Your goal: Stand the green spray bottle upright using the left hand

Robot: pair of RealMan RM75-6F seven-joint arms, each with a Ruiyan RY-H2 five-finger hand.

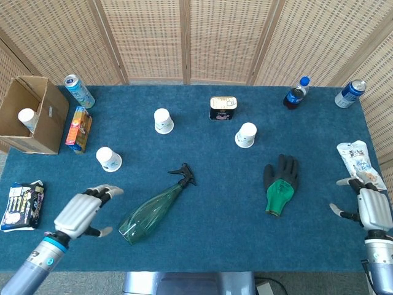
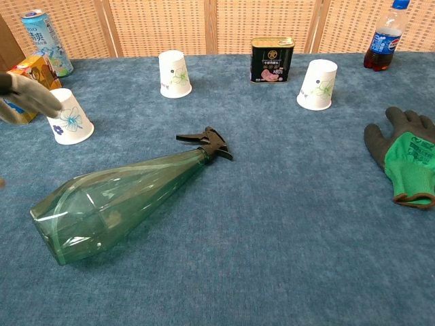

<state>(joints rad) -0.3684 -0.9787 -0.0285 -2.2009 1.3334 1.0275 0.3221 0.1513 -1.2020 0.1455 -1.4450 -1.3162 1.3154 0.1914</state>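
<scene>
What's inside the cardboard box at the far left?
One white paper cup shows inside the cardboard box. The box's near wall and flaps cover part of its floor, so anything else in there is hidden.

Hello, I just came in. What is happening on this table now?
The robot is meant to stand up the green spray bottle, which lies on its side on the blue table. The left hand is open, beside the bottle's base, not touching it. The right hand hovers open at the table's right edge, holding nothing.
</scene>
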